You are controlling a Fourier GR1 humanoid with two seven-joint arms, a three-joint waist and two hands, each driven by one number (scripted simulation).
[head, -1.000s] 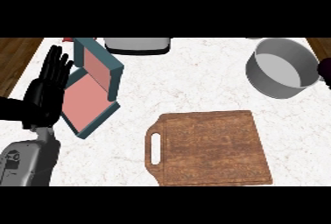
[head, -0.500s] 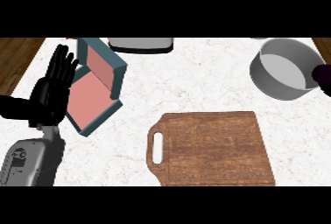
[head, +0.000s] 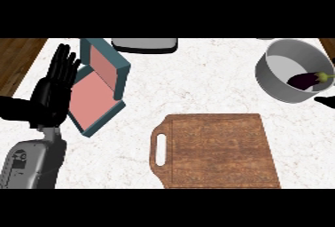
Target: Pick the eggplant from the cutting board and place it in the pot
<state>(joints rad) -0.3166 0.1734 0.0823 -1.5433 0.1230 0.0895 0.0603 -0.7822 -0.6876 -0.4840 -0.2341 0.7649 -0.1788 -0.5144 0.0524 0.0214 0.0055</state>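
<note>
Head view: the eggplant [head: 302, 80] is lying inside the pot [head: 273, 88] near the desk's far right corner, stem against the rim, so placement is being judged complete. The left hand [head: 56, 91] is being rested at the left edge, fingers straight and spread. The right hand [head: 325, 101] is barely showing beside the pot, and its state cannot be told.

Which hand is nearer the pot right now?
Right. The right hand shows only as a dark sliver at the view's right edge, just below the pot, which holds the eggplant. The left hand rests open at the far left, beside the teal case.
</note>
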